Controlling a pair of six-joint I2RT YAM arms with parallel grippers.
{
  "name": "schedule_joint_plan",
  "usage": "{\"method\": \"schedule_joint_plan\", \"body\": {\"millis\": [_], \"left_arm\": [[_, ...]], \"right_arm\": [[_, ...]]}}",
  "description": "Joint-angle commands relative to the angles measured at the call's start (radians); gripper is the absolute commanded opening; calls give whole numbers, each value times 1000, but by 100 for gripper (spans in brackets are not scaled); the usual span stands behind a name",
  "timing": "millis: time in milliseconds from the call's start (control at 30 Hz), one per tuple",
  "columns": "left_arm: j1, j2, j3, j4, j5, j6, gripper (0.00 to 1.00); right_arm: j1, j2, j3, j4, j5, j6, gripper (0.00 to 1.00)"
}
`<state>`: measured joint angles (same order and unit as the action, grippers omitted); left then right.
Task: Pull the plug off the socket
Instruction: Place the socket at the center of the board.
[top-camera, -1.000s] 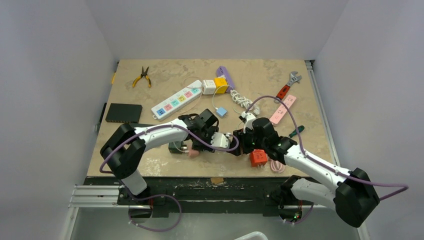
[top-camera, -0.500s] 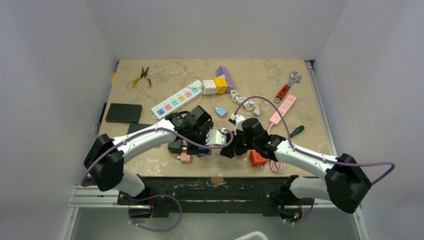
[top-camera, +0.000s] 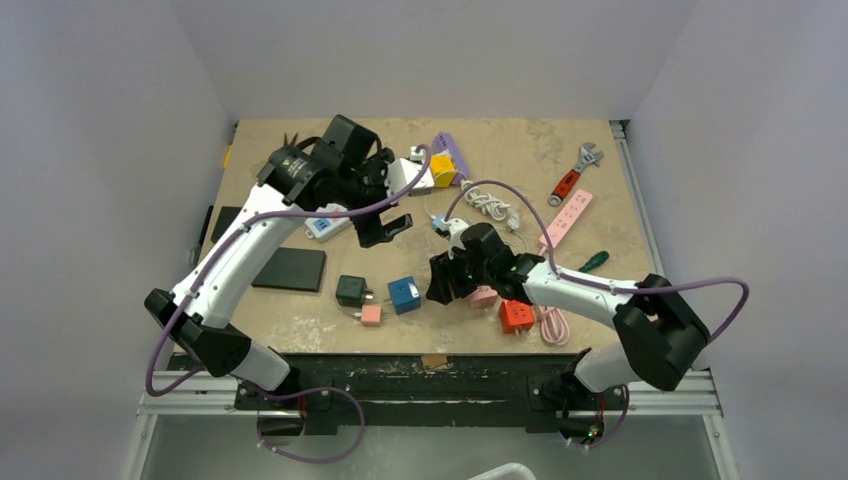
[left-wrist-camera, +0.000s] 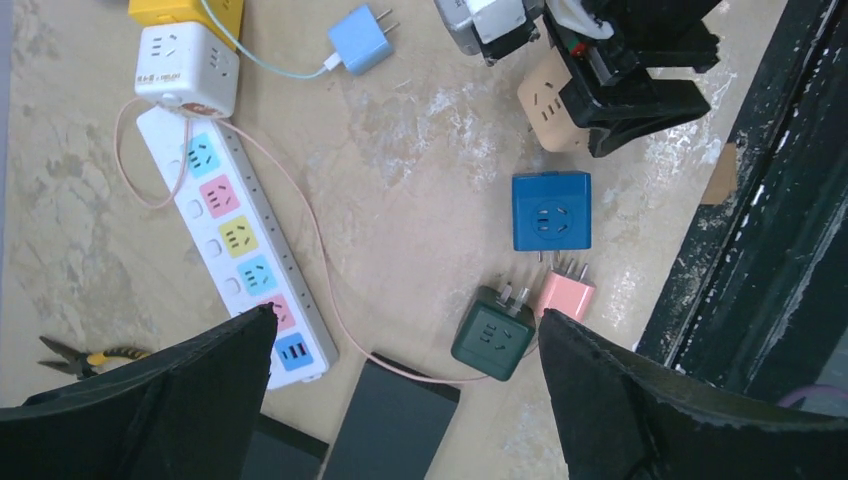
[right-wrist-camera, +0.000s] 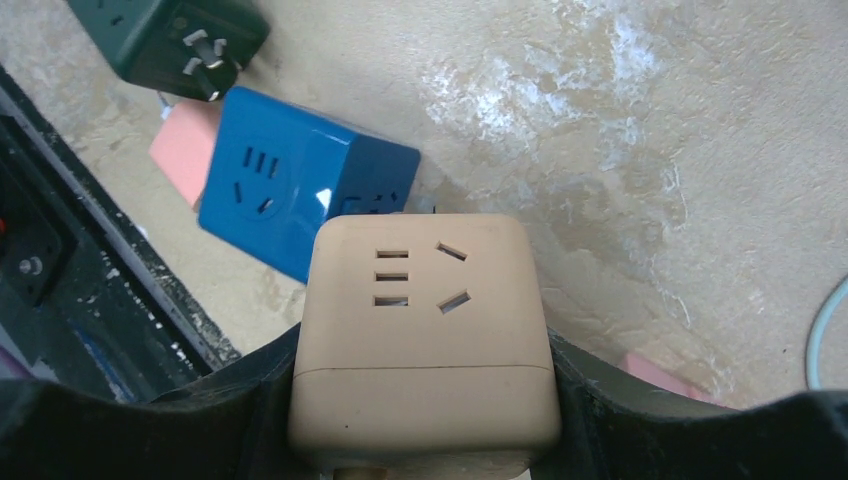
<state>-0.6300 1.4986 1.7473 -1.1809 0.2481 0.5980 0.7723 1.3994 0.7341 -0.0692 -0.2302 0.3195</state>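
Observation:
A blue cube plug (top-camera: 404, 294) (left-wrist-camera: 551, 210) (right-wrist-camera: 290, 195) lies free on the table, socket face up. Just right of it is the tan cube socket (right-wrist-camera: 425, 320) (left-wrist-camera: 553, 110) (top-camera: 483, 294), separate from the blue cube, with my right gripper (right-wrist-camera: 425, 400) (top-camera: 455, 285) shut on its sides. My left gripper (left-wrist-camera: 405, 318) (top-camera: 385, 195) hangs high over the table, open and empty, looking down on a dark green cube (left-wrist-camera: 493, 335) and a pink plug (left-wrist-camera: 566, 295).
A white power strip (left-wrist-camera: 240, 250) with coloured outlets lies left, and flat black boxes (left-wrist-camera: 395, 425) sit under my left gripper. An orange cube (top-camera: 516, 315), a pink strip (top-camera: 567, 217) and a wrench (top-camera: 575, 172) lie to the right. The table's black front edge (left-wrist-camera: 760, 250) is close.
My left gripper opened, let go of the blue cube and rose up and back to the left. The blue cube now rests on the table. My right gripper kept the tan socket.

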Motion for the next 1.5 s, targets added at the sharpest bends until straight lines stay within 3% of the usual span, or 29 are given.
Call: {"method": "schedule_joint_plan", "body": {"millis": [0, 167, 267, 533, 600, 667, 733, 767, 900, 967, 1200, 1367, 1467], "left_arm": [[24, 2, 107, -184, 21, -76, 100], [31, -1, 184, -230, -62, -116, 100], [61, 1, 206, -249, -31, -98, 100], [117, 31, 214, -216, -94, -83, 100], [124, 46, 225, -215, -105, -96, 100], [128, 58, 233, -200, -120, -123, 100], [133, 71, 238, -193, -125, -142, 100], [133, 78, 237, -189, -131, -150, 100], [147, 84, 196, -161, -155, -167, 100], [158, 83, 172, -141, -161, -172, 100], [209, 110, 181, -123, -157, -193, 100], [237, 127, 188, -108, -147, -189, 100], [254, 138, 188, -105, -125, -186, 100]], "right_arm": [[4, 71, 51, 88, 26, -32, 0], [4, 161, 58, 79, 98, -16, 0], [4, 168, 27, 72, 143, 19, 0], [4, 16, -100, -33, 326, 124, 0], [4, -29, -97, -66, 341, 139, 6], [4, -57, -87, -82, 341, 141, 21], [4, -68, -73, -85, 336, 136, 52], [4, -67, -60, -90, 336, 129, 59], [3, -52, -17, -96, 353, 109, 75], [4, -44, 3, -101, 353, 93, 92], [2, -68, 133, -155, 364, 70, 99], [-22, -23, 396, -264, 406, -10, 99], [-97, 42, 545, -300, 359, -25, 99]]}}
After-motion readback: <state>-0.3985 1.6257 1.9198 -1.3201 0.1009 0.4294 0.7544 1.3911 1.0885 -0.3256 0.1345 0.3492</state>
